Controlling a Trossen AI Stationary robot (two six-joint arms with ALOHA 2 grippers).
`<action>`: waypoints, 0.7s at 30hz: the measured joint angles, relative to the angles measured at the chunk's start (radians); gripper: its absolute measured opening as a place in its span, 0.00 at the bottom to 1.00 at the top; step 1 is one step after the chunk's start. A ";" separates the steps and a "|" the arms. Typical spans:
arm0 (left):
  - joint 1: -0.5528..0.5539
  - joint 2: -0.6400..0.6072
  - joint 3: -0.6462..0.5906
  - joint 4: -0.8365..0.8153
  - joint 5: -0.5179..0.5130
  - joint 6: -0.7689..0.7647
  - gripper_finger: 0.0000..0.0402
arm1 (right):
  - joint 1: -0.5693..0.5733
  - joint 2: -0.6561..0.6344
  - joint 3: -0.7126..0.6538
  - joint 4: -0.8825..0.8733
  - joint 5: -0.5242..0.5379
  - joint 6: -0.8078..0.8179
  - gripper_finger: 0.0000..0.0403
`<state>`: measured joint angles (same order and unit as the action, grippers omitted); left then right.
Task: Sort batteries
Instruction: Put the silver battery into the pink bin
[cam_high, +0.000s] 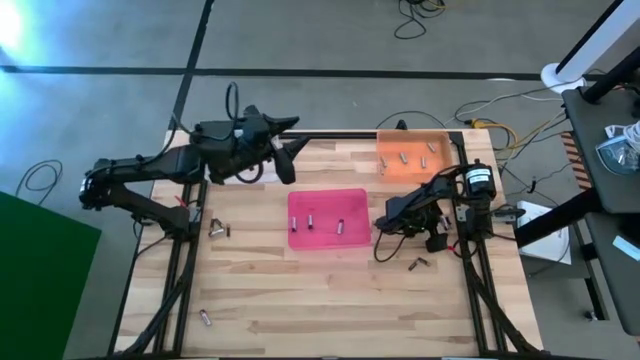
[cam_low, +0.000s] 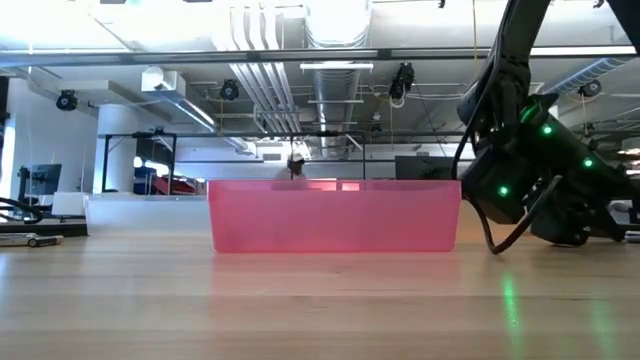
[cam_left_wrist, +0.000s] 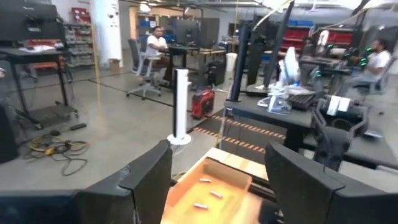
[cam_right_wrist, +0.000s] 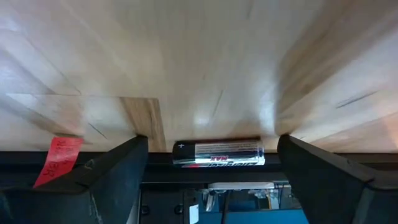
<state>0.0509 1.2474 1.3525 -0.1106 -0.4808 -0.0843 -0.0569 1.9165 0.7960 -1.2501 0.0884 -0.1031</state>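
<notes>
3 trays: pink (cam_high: 328, 238), orange (cam_high: 415, 158), white. Batteries: 3 in pink (cam_high: 310, 221), about 4 in orange (cam_high: 403, 157), 2 loose left of pink (cam_high: 214, 228), 1 near front edge (cam_high: 205, 318), 2 by right gripper (cam_high: 416, 264). 2 arms

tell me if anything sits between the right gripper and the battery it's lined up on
Nothing visible does. The right gripper is open and low over the table, with the battery lying crosswise between its fingers and a black rail right alongside it.
</notes>
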 joint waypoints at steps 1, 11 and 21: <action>-0.004 0.012 0.014 -0.002 -0.012 0.008 0.58 | 0.000 0.011 0.000 -0.005 -0.004 0.001 0.87; -0.017 0.060 0.105 -0.092 -0.050 0.046 0.58 | 0.005 0.039 -0.019 0.036 0.074 -0.032 0.85; -0.019 -0.020 0.093 -0.201 -0.053 0.050 0.58 | 0.007 0.106 -0.022 0.032 0.058 -0.044 0.74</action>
<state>0.0322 1.2278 1.4456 -0.3119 -0.5339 -0.0345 -0.0496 2.0225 0.7738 -1.2180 0.1461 -0.1474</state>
